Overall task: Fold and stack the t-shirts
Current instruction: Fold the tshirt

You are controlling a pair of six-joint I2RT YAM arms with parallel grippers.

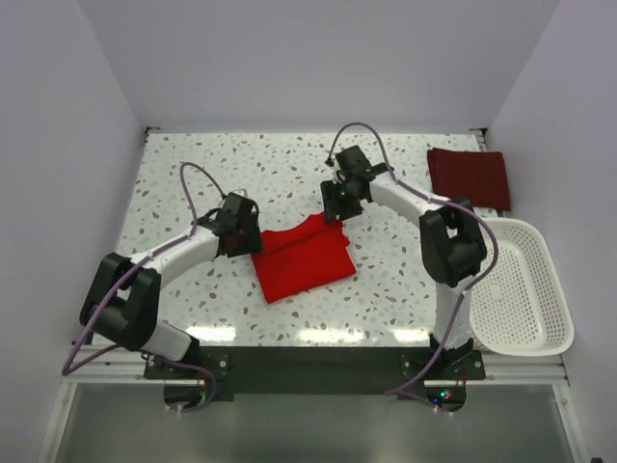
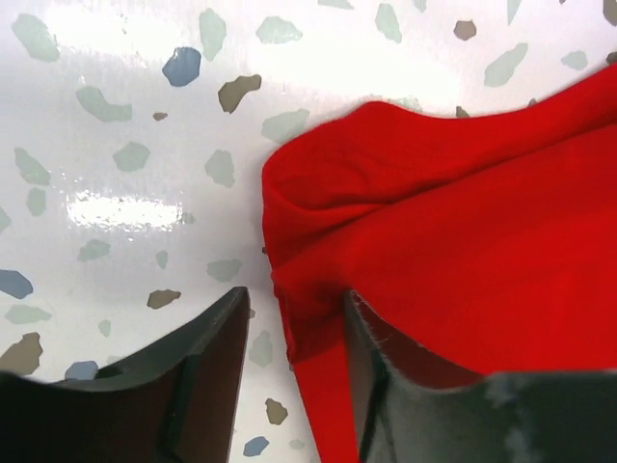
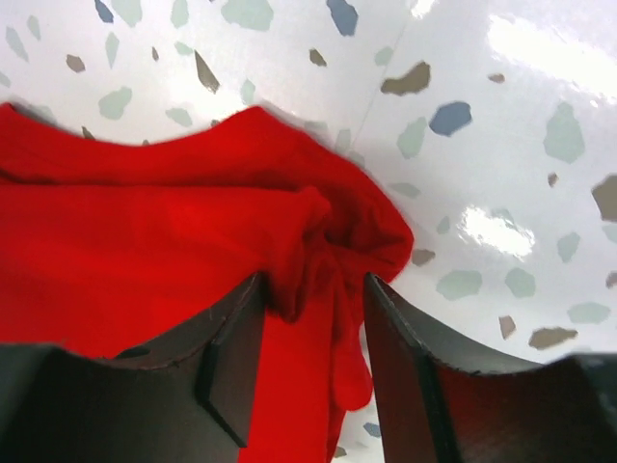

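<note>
Left gripper (image 1: 253,239) and right gripper (image 1: 337,210) stand parted astride the far corners of the bright red t-shirt (image 1: 304,262), cloth loose between the jaws. The shirt lies mid-worktop (image 1: 193,164), its long axis spanning both outstretched arms. The folded maroon t-shirt (image 1: 469,176) sits far right, nearer the right arm.
</note>
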